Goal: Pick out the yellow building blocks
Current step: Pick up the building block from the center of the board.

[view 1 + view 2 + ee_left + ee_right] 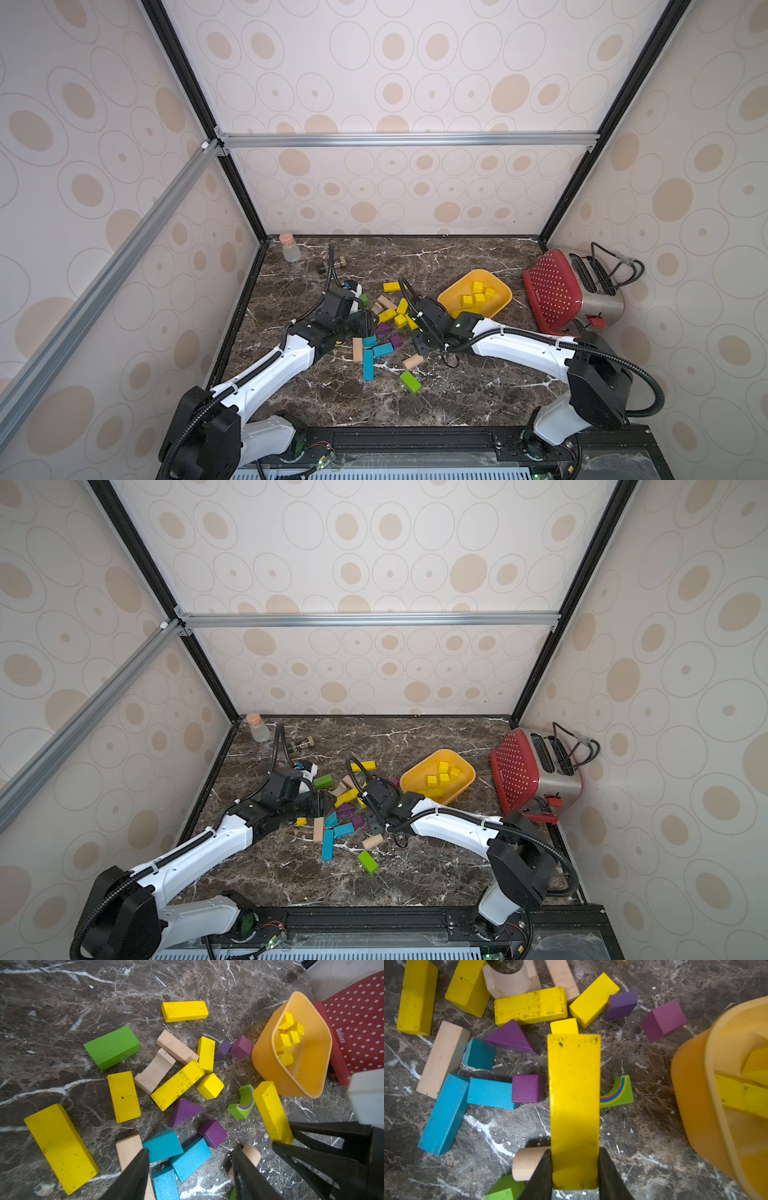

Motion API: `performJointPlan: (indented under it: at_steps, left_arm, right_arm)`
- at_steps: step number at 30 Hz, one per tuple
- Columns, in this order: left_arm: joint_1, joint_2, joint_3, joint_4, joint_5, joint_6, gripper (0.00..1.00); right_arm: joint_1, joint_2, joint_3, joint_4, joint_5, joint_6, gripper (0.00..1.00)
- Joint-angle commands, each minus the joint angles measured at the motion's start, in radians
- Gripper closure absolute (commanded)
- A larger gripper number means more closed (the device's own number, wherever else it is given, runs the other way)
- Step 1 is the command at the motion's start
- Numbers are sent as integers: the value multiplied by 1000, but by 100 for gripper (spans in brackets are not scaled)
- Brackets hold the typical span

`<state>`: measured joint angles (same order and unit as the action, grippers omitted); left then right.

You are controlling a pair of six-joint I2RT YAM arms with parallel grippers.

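Note:
Several yellow building blocks lie loose in a mixed pile on the marble table, among them a cube and a bar at the back. More yellow cubes sit in the orange-yellow bowl. My right gripper is shut on one end of a long yellow bar, which sticks out forward just left of the bowl. In the left wrist view that bar shows with the black fingers on it. My left gripper is open above the blue blocks and holds nothing.
Blue blocks, purple pieces, green blocks, plain wooden pieces and a wooden cylinder lie among the yellow ones. A red toaster stands at the right edge. A corked bottle stands in the back left corner.

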<state>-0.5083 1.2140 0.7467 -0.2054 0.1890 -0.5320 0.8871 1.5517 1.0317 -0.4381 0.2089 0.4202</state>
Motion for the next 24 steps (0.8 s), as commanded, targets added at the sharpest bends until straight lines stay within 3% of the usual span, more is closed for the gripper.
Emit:
performJointPlan:
  at_steps: [1, 7, 15, 24]
  left_arm:
    - [-19, 38, 59, 33, -16, -14, 37]
    - [-59, 111, 128, 35, -28, -5, 37]
    - [-91, 228, 297, 44, 21, -28, 38]
    - [-95, 359, 437, 54, 46, 51, 38]
  right_arm:
    - [-34, -58, -38, 22, 13, -17, 100]
    - [-97, -134, -103, 65, -1, -49, 100]
    - [-204, -174, -93, 20, -102, 22, 100]
    - [-277, -162, -53, -68, -123, 34, 100]
